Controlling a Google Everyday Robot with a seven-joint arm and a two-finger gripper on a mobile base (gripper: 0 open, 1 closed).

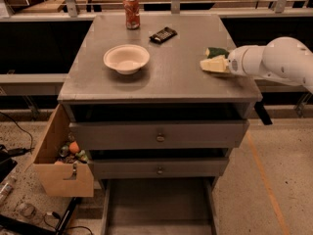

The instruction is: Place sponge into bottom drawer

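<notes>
We begin with the desk (161, 80), a grey cabinet whose flat top fills the middle of the view. Below its front edge hang two knobbed drawers: the upper drawer (195, 133) and the middle drawer (195, 168), both pushed in. Under them the bottom drawer (156, 204) is pulled out toward us, and its wide, shallow grey tray is bare where we can see it.

A white robot arm (281, 60) reaches in over the right edge of the desk. Under the front left corner, a tan cardboard box (51, 173) leans against the side of the cabinet. It holds a few small round things, one of them orange.

On the left half of the desk top sits a white bowl (126, 58), upright and well apart from everything else. The gripper (214, 65) lies low over the desk top, just inside the right edge and about halfway along it. The sponge (215, 52) is right there with it, its dark green face showing just above a pale wedge. We cannot tell whether the gripper is spread, closed up or clamped on the sponge. The sponge is on the desk top, not in the bottom drawer.

Near the back edge a red can (131, 12) stands upright, left of centre. A black flat packet (163, 34) lies beside it to the right.
</notes>
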